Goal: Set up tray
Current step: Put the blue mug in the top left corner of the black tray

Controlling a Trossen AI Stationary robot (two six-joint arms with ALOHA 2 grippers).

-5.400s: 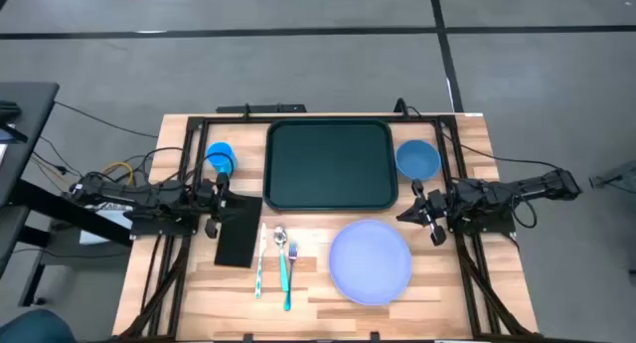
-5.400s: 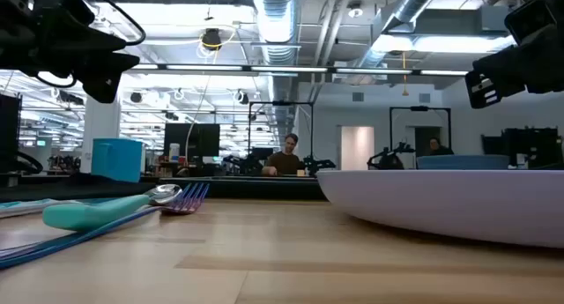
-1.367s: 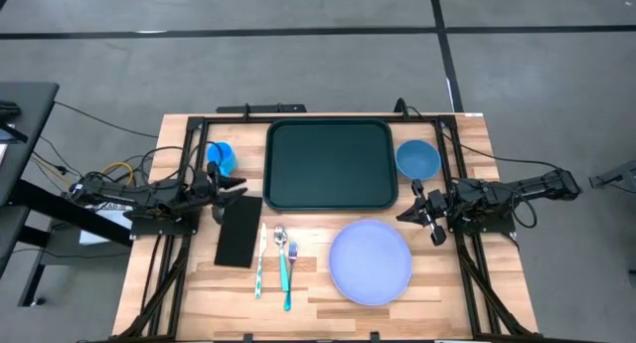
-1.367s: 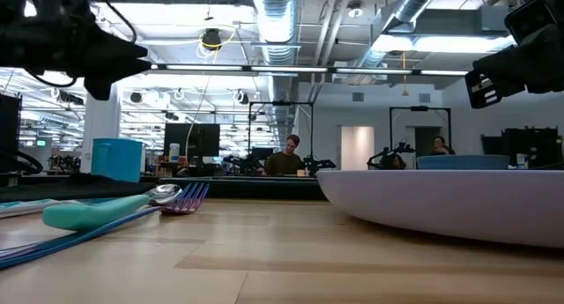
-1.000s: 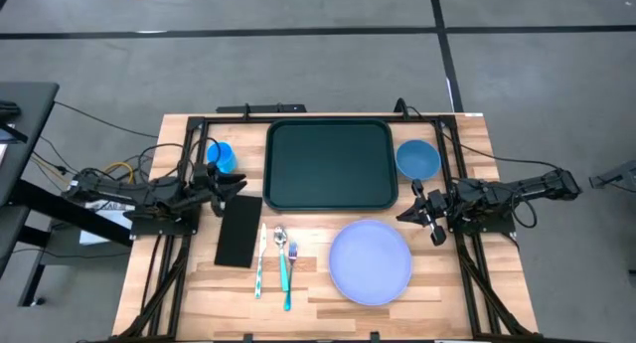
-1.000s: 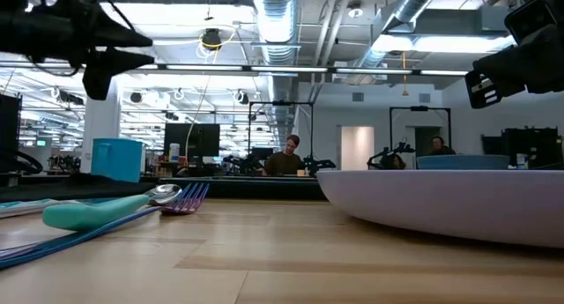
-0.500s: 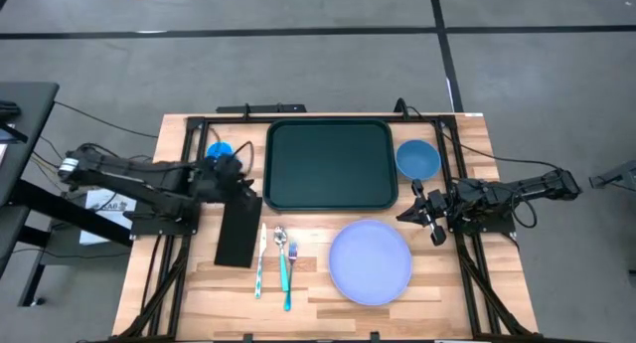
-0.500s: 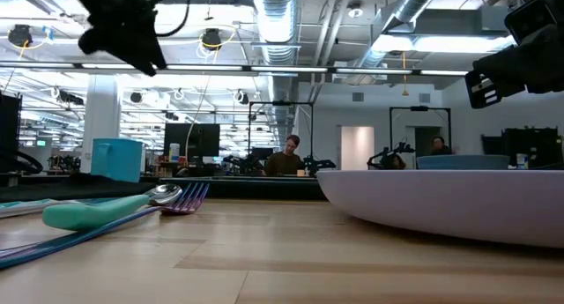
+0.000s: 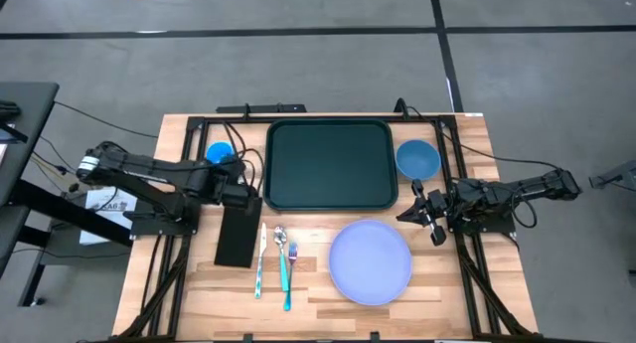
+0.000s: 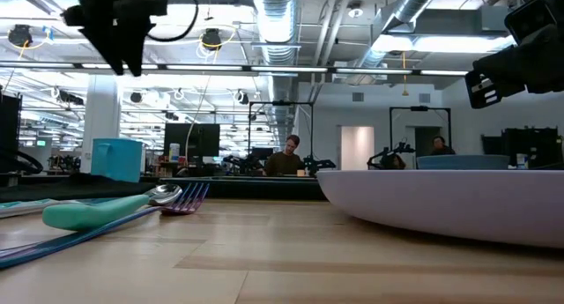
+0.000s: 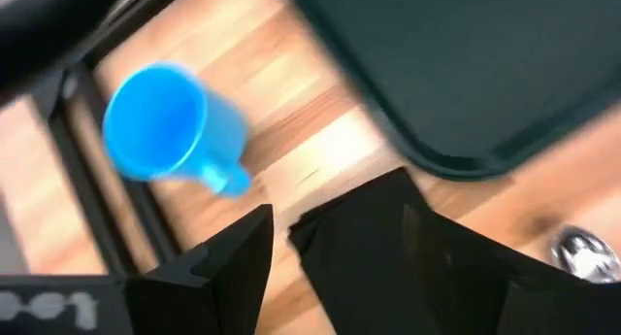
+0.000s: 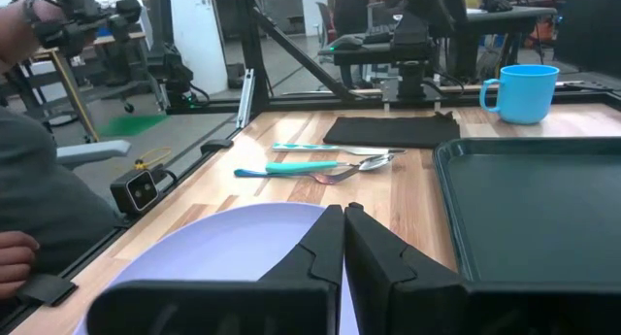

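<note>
The tray (image 9: 331, 165) is a large dark green-black rectangle with rounded corners and a raised rim. It lies flat at the 12 o'clock side of the table (image 9: 447, 283), long side across, and nothing rests in it. In the right wrist view its rim and near corner (image 12: 529, 214) show the same dark, slightly glossy surface.

Around the tray:
- Blue mug (image 9: 219, 153): at 9 o'clock of the tray, near its edge, upright.
- Blue bowl (image 9: 418, 159): at 3 o'clock of the tray, just beside the rim.
- Black napkin (image 9: 238, 234): at 7 o'clock of the tray, flat on the wood.
- Cutlery (image 9: 276, 263): at 6 o'clock of the tray, beside the napkin.
- Lavender plate (image 9: 371, 260): at 5 o'clock of the tray, apart from it.

Left gripper (image 9: 243, 196): the arm reaches in from 9 o'clock, its wrist between mug and napkin, above the far end of the napkin and close to the tray's near left corner. In the left wrist view the fingers (image 11: 233, 267) stand spread apart with the napkin's end between them; they hold nothing.

Right gripper (image 9: 412, 212): the arm extends in from 3 o'clock, raised off the table, between bowl and plate. Its fingers (image 12: 325, 246) are pressed together on nothing.
</note>
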